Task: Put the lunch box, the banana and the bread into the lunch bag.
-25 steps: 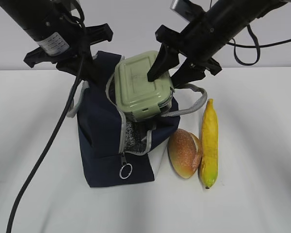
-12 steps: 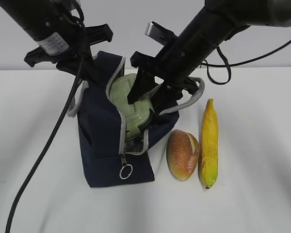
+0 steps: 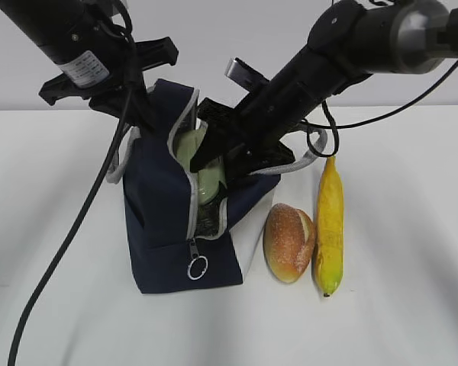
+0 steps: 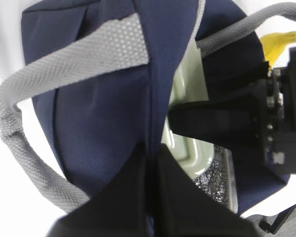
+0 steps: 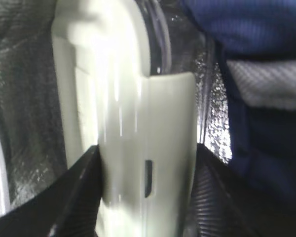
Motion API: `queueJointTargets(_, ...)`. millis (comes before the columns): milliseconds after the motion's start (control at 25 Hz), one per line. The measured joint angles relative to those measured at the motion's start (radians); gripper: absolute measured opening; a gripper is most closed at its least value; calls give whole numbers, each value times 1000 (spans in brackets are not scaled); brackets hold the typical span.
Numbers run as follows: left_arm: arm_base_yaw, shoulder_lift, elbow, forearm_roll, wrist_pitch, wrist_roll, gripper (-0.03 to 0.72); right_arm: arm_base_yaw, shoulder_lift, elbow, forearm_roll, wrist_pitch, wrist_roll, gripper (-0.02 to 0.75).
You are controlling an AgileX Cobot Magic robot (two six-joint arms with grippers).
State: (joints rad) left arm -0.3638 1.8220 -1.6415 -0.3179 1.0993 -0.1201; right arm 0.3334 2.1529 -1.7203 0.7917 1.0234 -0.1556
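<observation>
White table, and the right gripper (image 3: 214,156) has pushed the lunch box (image 3: 201,164) down into the lunch bag (image 3: 164,221) – squeezing it – left gripper (image 4: 150,197) pinches the bag; bread (image 3: 288,241), banana (image 3: 328,229) wait.

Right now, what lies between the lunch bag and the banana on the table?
The bread lies between the lunch bag and the banana, as the exterior view shows.

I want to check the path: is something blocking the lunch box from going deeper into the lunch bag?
Nothing visible does. The left gripper pinches the lunch bag wall, keeping its mouth open, and the right gripper holds the lunch box partly inside. The bag's bottom is hidden.
</observation>
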Motion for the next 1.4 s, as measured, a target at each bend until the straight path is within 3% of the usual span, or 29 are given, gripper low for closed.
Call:
queueJointTargets(280, 0, 0, 0, 0, 0, 0, 0, 0, 55, 0, 70, -13, -47, 399)
queueJointTargets(840, 0, 0, 0, 0, 0, 1, 0, 0, 77, -2, 4, -14, -45, 405)
queueJointTargets(960, 0, 0, 0, 0, 0, 1, 0, 0, 77, -2, 1, -12, -45, 439)
queueJointTargets(1200, 0, 0, 0, 0, 0, 1, 0, 0, 77, -12, 6, 19, -45, 578)
queueJointTargets(1400, 0, 0, 0, 0, 1, 1, 0, 0, 77, -97, -6, 108, -45, 592)
